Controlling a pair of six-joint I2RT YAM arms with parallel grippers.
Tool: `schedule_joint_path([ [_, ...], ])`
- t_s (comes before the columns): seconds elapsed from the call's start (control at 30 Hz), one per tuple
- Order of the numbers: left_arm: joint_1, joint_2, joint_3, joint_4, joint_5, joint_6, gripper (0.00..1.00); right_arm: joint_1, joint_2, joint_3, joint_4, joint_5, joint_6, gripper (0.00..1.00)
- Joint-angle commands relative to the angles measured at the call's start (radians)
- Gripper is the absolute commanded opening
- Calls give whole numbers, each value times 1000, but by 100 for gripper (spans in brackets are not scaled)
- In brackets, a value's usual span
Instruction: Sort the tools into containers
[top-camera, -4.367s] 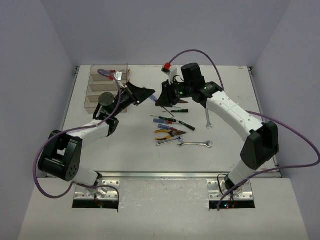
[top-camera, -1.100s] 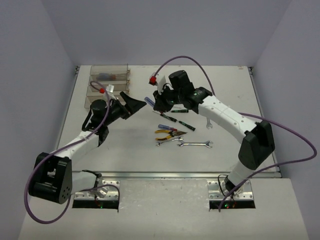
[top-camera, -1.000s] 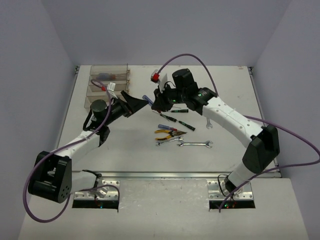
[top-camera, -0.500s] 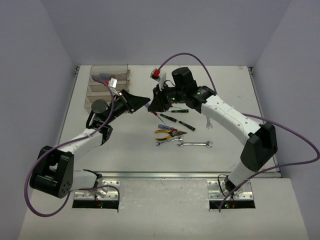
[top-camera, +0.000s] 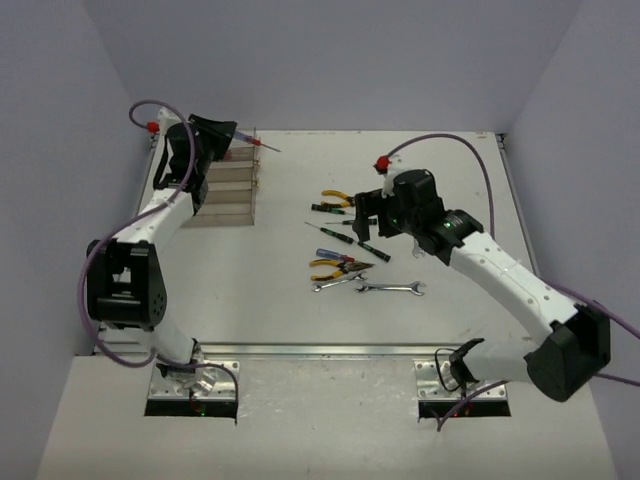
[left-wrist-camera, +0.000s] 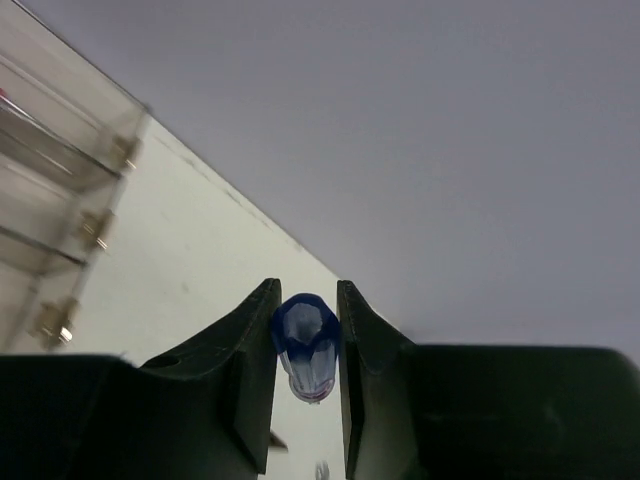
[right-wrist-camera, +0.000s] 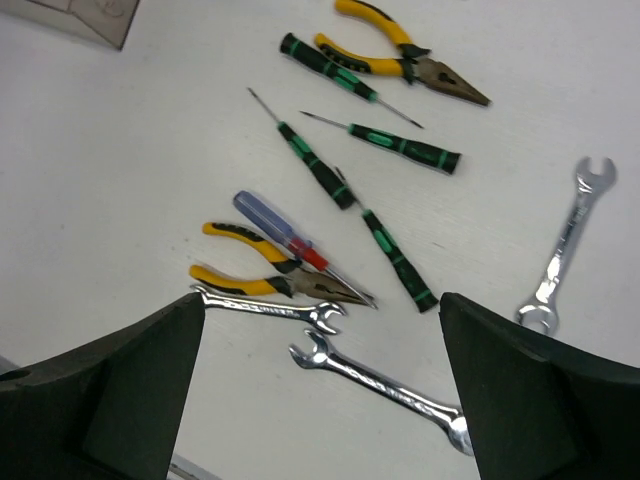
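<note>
1. Left tool (left-wrist-camera: 306, 292): I read it as closed on the screwdriver (top-camera: 258, 144). Both fingers (left-wrist-camera: 255, 360) press the sides of the blue handle. The tool sits over the far end of the bins (top-camera: 222, 190), at the far-left corner of the bench (top-camera: 250, 310).

2. Screwdriver axis: it runs roughly parallel to the far edge. The handle is in the tool. The tip points toward the right edge and slightly toward the near edge, and the shaft reaches past the bins' right wall.

3. Right tool (right-wrist-camera: 320, 310): I read it as spread wide with nothing between the fingers. It is over the middle of the bench, above the loose tools.

4. Loose tools, all flat on the bench:
- Far pliers (top-camera: 337, 199): the jaws point toward the right edge.
- Near pliers (top-camera: 338, 268): these point the same way.
- Green screwdrivers (right-wrist-camera: 318, 170): four lie between the two pliers on differing diagonals.
- Blue-red screwdriver (right-wrist-camera: 272, 226): it touches the near pliers, with its tip toward the near-right corner.
- Two wrenches (top-camera: 390, 289): they lie just nearward of the near pliers, with their long axes roughly along the near edge.
- Third wrench (right-wrist-camera: 565, 245): it lies apart, toward the right edge.
</note>
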Motion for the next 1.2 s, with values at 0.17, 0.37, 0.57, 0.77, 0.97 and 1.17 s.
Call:
schedule_joint_path([
  [0.17,202,569,598,-154,-142,34,0,-8,-279,-219,40,42,55,99],
  [0.37,226,847,963,-237,-102,31,0,-8,-256,-232,51,-37,47,99],
  [0.57,216,875,931,-195,-85,-11,42,-9,-204,-227,54,-44,27,99],
  [0.77,209,780,835,-207,-95,-25,100,-8,-183,-222,55,-35,4,99],
  [0.97,201,686,1062,-672,-266,46,100,-8,-14,-140,7,-113,-88,99],
  [1.17,203,329,654,-696,-197,59,100,-1,201,-11,35,-218,-229,67],
])
